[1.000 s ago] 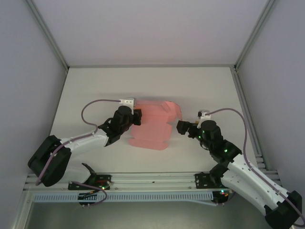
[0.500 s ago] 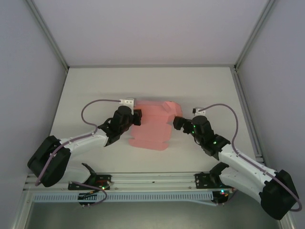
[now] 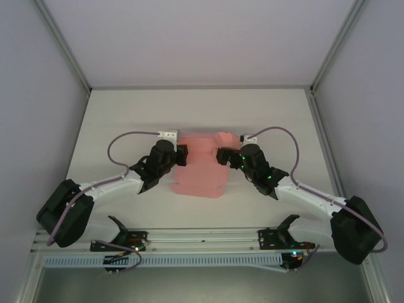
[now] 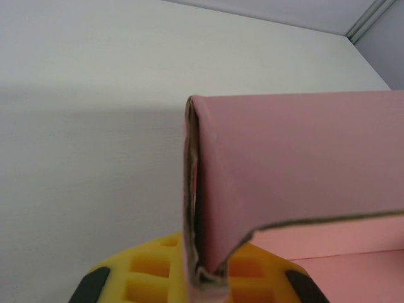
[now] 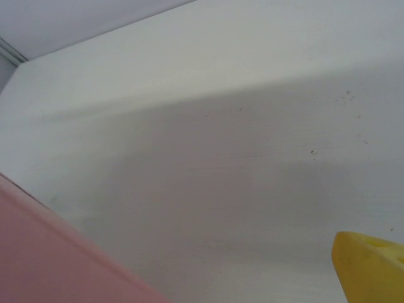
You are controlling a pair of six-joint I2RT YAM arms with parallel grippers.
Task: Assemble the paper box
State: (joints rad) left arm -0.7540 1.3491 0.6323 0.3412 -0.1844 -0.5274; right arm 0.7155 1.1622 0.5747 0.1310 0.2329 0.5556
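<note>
The left jaws are pinched tight and the right jaws gape wide, empty, over the white bench [image 3: 126, 113]. Mid-bench between the arms lies the pink thin-card paper box [image 3: 201, 169], partly folded. Its upturned left edge is caught in the left jaws against a yellow waffled pad [image 4: 151, 278], and the right jaws are beside its right edge.

we saw a white table [image 3: 271, 113]; on it, near the middle, the pink paper box [image 3: 201, 172] lay flat, one edge folded up.

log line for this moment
left gripper: shut on pink card paper box | right gripper: open, at box's right end | box: partly folded
</note>
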